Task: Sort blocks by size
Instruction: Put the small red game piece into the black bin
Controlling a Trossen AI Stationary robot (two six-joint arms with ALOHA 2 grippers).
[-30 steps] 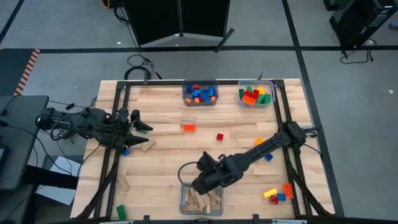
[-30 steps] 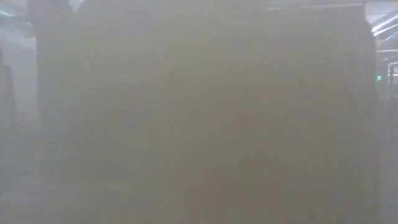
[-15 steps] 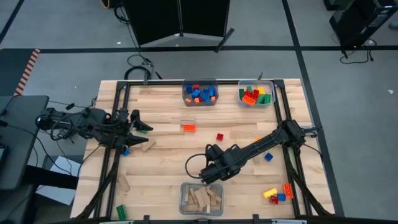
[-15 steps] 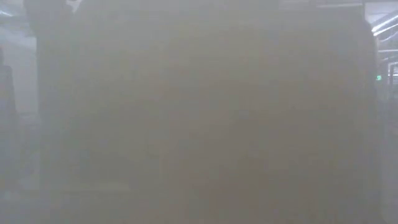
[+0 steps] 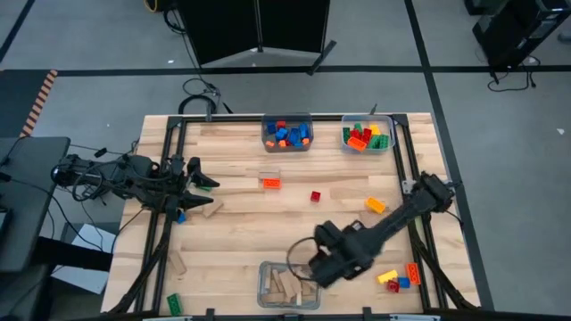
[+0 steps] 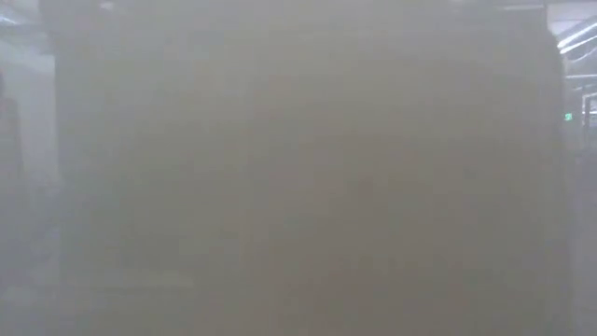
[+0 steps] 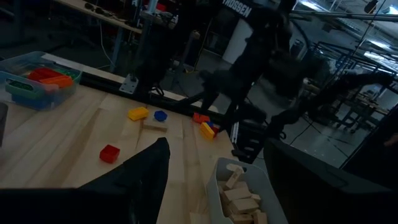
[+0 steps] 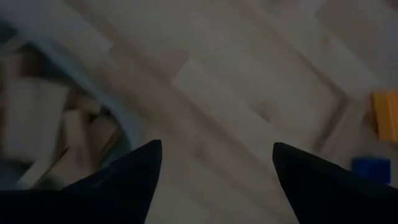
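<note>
3 clear bins sit on my table [image 5: 241,223] in the high view: 2 at the far edge with colored bricks [image 5: 286,134] and 1 at the near edge [image 5: 264,287] holding tan wooden blocks [image 5: 287,287]. My right gripper [image 5: 302,264] hangs just beside that near bin's right corner with its fingers spread and nothing between them, so I judge a wooden block is delivered and the next pick is due. Loose pieces lie well apart: a red brick [image 5: 315,196], a yellow one [image 5: 376,206], a cluster [image 5: 398,277] near the right front corner, tan blocks beside my left gripper [image 5: 202,185], which waits open at the left edge. My low view shows only haze, so I steer without it. My left wrist view confirms open fingers, the wooden blocks [image 7: 241,200] in their bin, the red brick [image 7: 109,152] on bare wood. My right wrist view shows spread fingers above the bin rim [image 8: 118,109]. I am already clear of that rim, so I should come straight down over 1 isolated piece.
</note>
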